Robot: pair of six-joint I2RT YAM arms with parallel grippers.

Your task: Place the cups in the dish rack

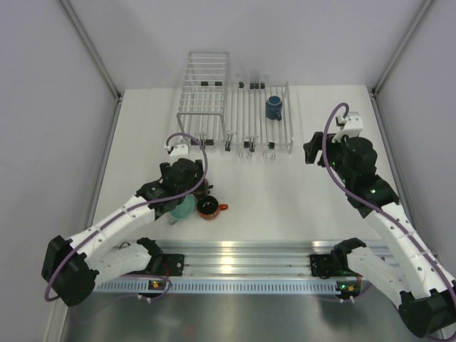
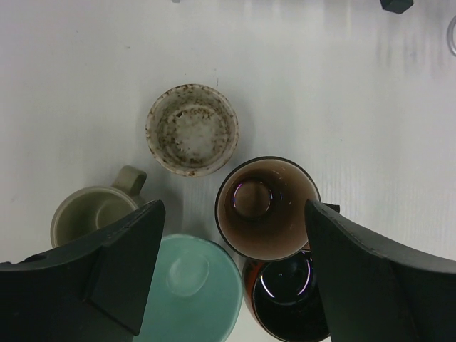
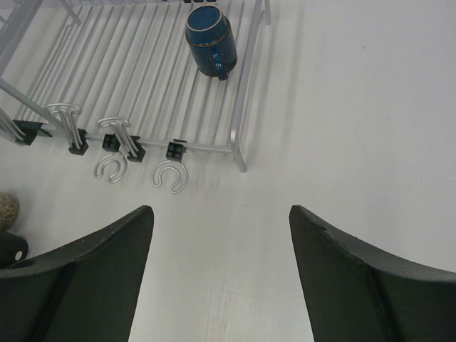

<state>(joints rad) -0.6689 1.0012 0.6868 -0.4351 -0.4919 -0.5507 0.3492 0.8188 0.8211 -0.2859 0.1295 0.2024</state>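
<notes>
My left gripper (image 2: 231, 263) hangs open over a tight cluster of cups on the table. Its fingers straddle the mint-teal cup (image 2: 192, 285) and the brown cup (image 2: 267, 207), touching neither clearly. The orange-red cup (image 2: 288, 299) with a dark inside sits under the right finger (image 2: 370, 278). An olive-grey cup (image 2: 92, 214) stands left of them and a speckled beige cup (image 2: 192, 129) beyond. A dark blue cup (image 1: 273, 107) lies in the dish rack (image 1: 290, 117). My right gripper (image 3: 221, 242) is open above bare table near the rack's (image 3: 142, 78) front corner.
A taller box-shaped wire basket (image 1: 205, 92) stands directly left of the dish rack. Silver hooks and black clips (image 3: 114, 146) stick out from the rack's front edge. An aluminium rail (image 1: 242, 267) runs along the near side between the arm bases.
</notes>
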